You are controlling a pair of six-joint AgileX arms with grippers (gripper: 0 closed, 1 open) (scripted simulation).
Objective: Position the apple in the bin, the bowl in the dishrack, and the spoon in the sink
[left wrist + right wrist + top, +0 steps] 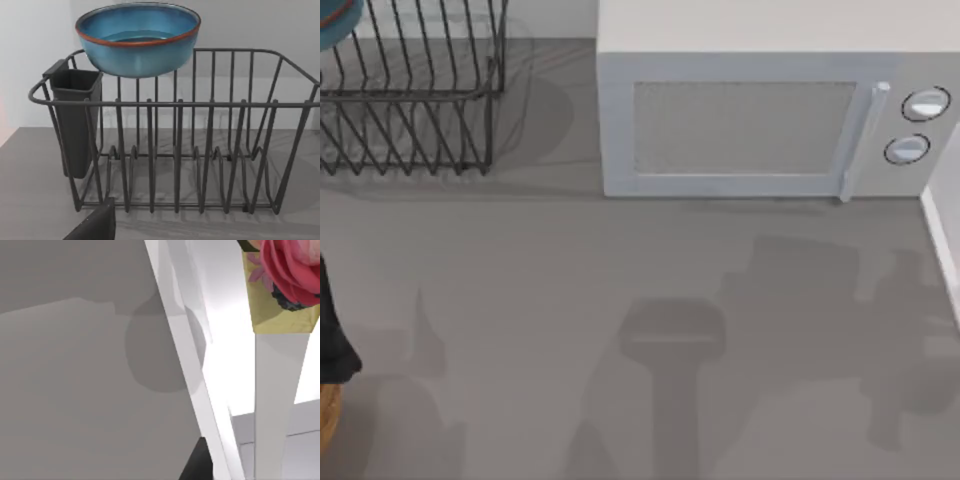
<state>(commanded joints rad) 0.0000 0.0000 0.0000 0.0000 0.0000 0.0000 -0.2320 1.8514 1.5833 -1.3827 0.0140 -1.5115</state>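
Left wrist view shows the bowl [137, 37] resting at the dishrack [175, 150] top rim, far left on the counter [620, 300]. I cannot tell either end effector's state. The bowl should settle low between the bars, I judge.

Grey table [620, 300] carries everything – matte top, soft shadows across the middle. Dishrack [410, 95] stands on it at 11 o'clock, black wire, feet on the surface; the left wrist view shows its bars [175, 150] resting flat on the table. White microwave [770, 110] sits at 1 o'clock, door facing 6 – well apart from the rack
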